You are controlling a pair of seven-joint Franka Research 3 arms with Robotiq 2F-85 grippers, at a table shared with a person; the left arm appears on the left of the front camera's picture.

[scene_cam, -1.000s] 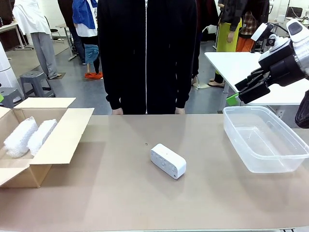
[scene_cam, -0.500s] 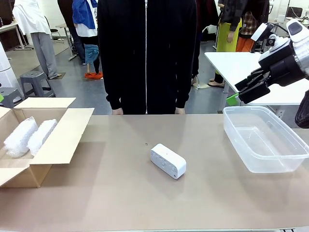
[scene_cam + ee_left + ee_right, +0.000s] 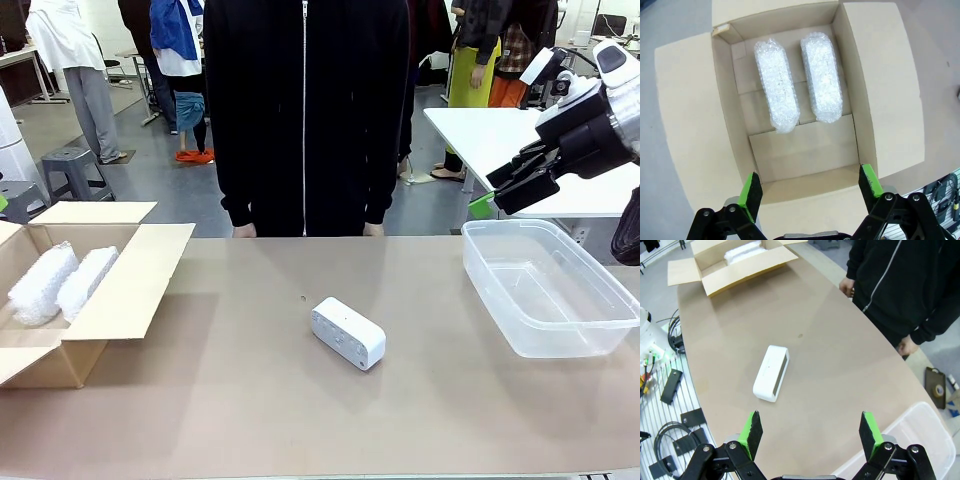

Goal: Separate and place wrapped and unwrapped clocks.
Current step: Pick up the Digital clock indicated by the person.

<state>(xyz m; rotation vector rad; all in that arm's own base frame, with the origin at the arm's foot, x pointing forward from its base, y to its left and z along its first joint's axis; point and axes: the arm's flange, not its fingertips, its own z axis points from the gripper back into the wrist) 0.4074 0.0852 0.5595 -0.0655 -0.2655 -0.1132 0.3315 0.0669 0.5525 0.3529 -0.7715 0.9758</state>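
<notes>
Currently, 2 bubble-wrapped bundles (image 3: 776, 85) lie side by side, lengthwise, inside the open cardboard box (image 3: 805, 150) at the left edge of the table (image 3: 250, 410). 1 bare white clock (image 3: 348, 333) lies at an angle near the table's middle, well apart from both containers. A clear plastic tub (image 3: 575, 338) stands at the right edge. Left gripper (image 3: 810, 187) hangs over the box, fingers wide, holding nothing. Right gripper (image 3: 811, 430) is raised near the tub's far corner, fingers wide, holding nothing. A person (image 3: 305, 110) stands at the far edge.
</notes>
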